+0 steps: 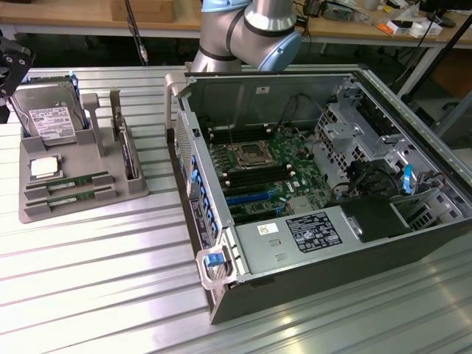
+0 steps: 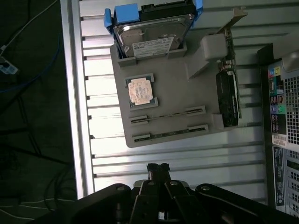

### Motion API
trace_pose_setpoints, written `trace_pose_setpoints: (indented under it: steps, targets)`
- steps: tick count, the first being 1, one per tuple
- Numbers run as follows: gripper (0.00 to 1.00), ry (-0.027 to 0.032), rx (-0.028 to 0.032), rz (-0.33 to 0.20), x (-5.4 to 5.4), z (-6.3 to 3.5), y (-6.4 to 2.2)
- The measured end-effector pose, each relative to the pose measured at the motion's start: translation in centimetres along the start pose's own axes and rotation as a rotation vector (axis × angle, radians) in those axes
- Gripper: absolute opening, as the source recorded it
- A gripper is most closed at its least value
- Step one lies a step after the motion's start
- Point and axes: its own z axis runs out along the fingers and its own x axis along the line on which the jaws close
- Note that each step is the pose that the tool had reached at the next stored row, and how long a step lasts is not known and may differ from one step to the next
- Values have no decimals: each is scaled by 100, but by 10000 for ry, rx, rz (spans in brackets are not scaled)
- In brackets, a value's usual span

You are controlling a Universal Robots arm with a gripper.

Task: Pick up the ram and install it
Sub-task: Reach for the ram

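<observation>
Hanging closed and empty, my pincer sits near the grey tray, where the ram stands on edge in a slot beside the processor chip. I judge it light, stiff and fragile, best pinched across its thin faces at the upper edge. The hard drive bears a white label too small to read.

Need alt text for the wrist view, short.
Shut, empty claw hangs clear of a grey parts tray on a slatted metal table. The tray carries a hard drive, a square processor chip and two ram sticks lying in slots.
</observation>
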Motion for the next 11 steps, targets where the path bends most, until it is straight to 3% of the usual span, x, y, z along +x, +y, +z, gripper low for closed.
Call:
trace_pose_setpoints:
  steps: [11]
  targets:
    - [10, -1, -1, 0, 145, -4, -11]
